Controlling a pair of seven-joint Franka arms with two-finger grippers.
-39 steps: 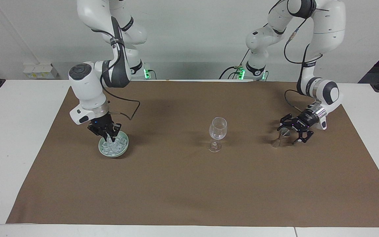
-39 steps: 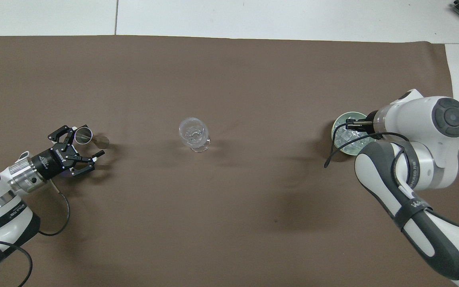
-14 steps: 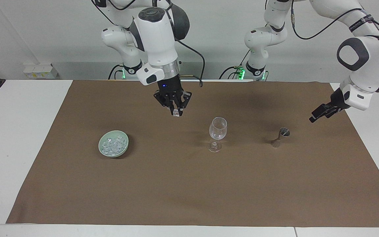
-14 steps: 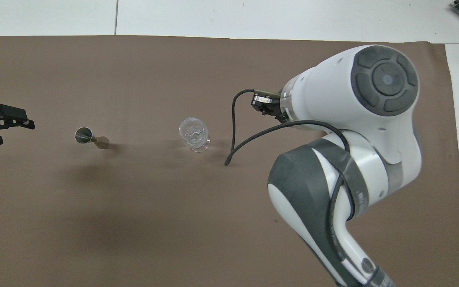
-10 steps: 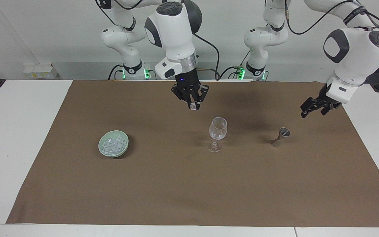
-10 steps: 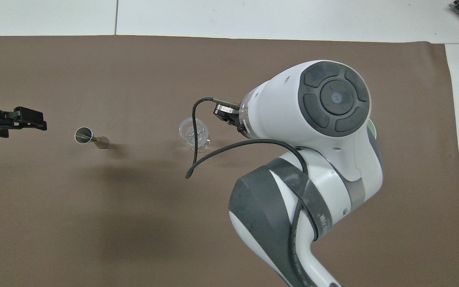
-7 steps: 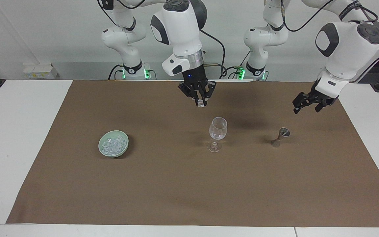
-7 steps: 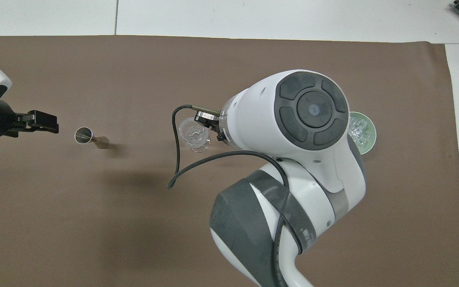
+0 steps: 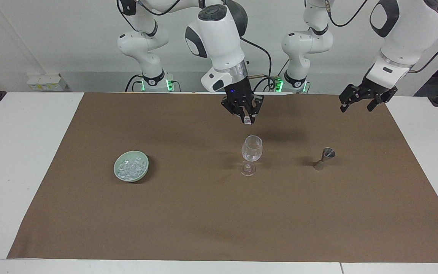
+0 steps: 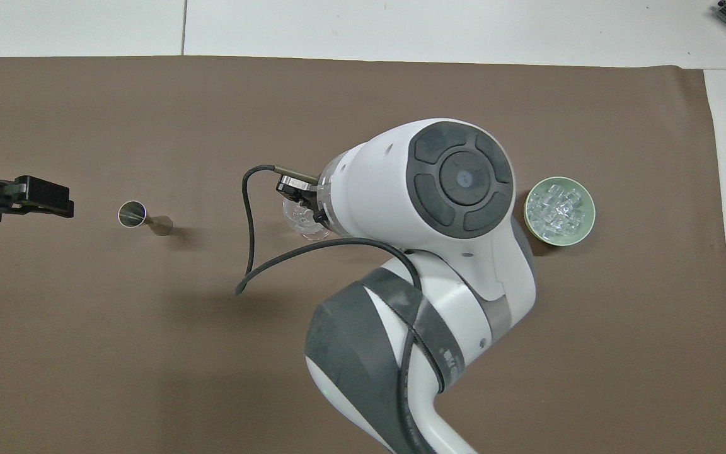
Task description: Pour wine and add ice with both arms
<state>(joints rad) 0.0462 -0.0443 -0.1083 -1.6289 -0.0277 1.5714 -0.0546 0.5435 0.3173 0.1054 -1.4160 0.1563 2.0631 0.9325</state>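
My white counter (image 9: 21,160) carries a brown mat (image 9: 211,220). On the mat stands a stemmed glass (image 9: 251,154). Toward my right arm's end from the glass sits a pale green bowl (image 9: 117,173) of ice (image 9: 130,167); toward my left arm's end, a small metal jigger (image 9: 323,159).

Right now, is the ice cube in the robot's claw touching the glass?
Apart. The facing view shows the right gripper holding the ice cube in the air, with brown cloth visible between it and the rim of the glass below.
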